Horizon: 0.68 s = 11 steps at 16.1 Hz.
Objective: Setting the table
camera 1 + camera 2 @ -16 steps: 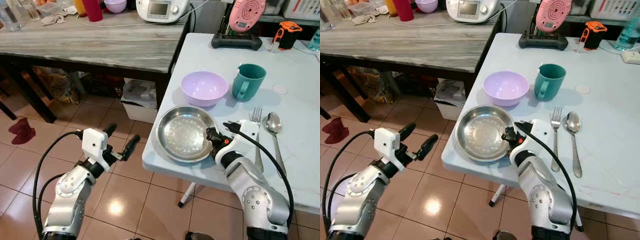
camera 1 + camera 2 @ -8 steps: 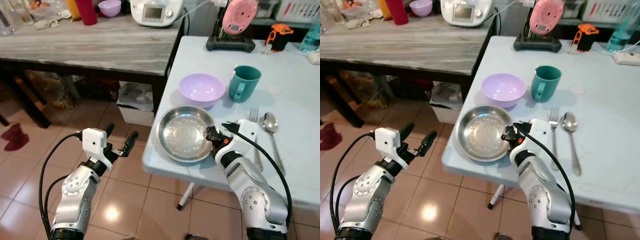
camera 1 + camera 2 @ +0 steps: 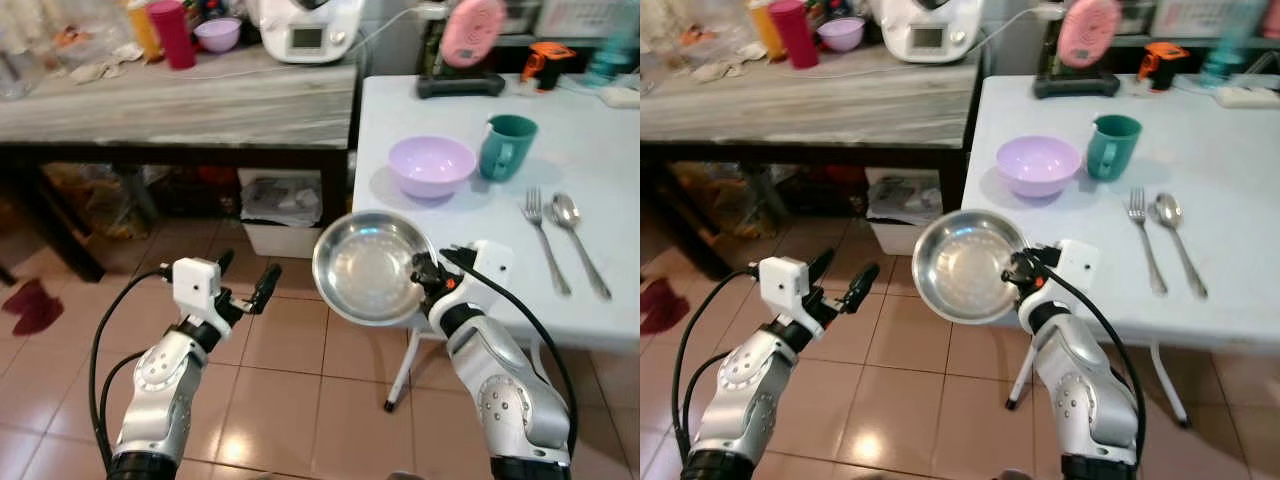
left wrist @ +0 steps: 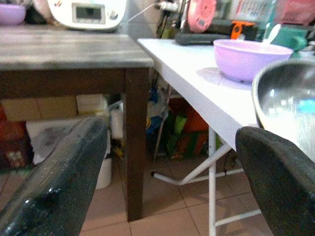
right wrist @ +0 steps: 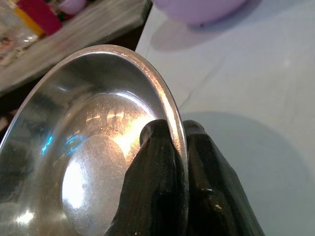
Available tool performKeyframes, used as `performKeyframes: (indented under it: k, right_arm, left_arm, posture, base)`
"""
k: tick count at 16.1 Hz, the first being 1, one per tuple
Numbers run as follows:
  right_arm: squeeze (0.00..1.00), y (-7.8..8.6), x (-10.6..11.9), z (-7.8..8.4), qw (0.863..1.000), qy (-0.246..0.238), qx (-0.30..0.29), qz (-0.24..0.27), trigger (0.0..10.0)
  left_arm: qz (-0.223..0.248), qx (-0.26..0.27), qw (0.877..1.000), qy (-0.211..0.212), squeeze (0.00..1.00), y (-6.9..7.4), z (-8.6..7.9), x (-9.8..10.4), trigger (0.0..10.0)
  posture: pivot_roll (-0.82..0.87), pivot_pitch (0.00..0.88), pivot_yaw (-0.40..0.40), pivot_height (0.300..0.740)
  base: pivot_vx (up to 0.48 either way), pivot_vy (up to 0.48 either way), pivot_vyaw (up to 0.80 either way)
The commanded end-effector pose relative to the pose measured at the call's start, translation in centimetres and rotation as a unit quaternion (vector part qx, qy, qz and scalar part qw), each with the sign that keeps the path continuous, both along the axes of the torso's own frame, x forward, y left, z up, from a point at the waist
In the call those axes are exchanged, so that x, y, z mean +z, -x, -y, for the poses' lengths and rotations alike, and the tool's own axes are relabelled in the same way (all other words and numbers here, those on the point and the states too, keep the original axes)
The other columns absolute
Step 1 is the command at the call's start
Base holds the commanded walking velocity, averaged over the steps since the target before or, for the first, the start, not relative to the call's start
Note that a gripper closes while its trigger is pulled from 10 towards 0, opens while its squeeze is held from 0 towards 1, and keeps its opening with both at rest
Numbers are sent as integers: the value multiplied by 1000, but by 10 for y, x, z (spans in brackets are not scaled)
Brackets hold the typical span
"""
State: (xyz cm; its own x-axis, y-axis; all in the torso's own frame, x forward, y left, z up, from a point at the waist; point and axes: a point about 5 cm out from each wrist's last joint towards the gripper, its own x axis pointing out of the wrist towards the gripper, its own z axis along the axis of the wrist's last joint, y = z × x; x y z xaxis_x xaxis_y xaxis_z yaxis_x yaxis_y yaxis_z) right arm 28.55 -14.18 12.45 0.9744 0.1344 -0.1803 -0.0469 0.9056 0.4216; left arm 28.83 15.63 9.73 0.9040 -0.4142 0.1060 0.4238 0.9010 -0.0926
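Note:
My right gripper (image 3: 425,275) is shut on the rim of a round steel plate (image 3: 368,268). It holds the plate at the white table's (image 3: 600,140) near left corner, partly out over the floor. In the right wrist view both fingers (image 5: 162,162) pinch the plate's edge (image 5: 167,103). On the table stand a purple bowl (image 3: 431,165) and a teal mug (image 3: 506,143), with a fork (image 3: 541,235) and a spoon (image 3: 577,235) side by side to their right. My left gripper (image 3: 247,268) is open and empty, out over the tiled floor left of the table.
A long grey wooden counter (image 3: 180,100) with a kitchen machine (image 3: 305,25), a red cup and a small bowl stands to the left, touching the table. Boxes sit under it. The table's folding legs (image 3: 405,370) stand just ahead. A pink device and a tray lie at the table's far edge.
The whole view has pulled back from the table. The plate, which lay on the table's corner, now hangs in my right gripper out past the edge. My left gripper stays open.

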Motion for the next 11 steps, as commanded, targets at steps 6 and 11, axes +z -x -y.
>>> performKeyframes:
  k: [6, 11]
  right_arm:
    - [0, 1, -7, -7, 1000, 7, 13, -9, 10000]
    - [0, -1, -5, -4, 1000, 11, 6, -4, 10000]
  left_arm:
    - [-8, 13, 1000, 0, 0, 2, -1, -6, 10000]
    - [-7, 9, 1000, 3, 0, 1, 4, -6, 10000]
  posture:
    - [-169, 82, 66, 740]
    - [-169, 83, 69, 740]
  base:
    - [0, 480, 0]
    - [0, 480, 0]
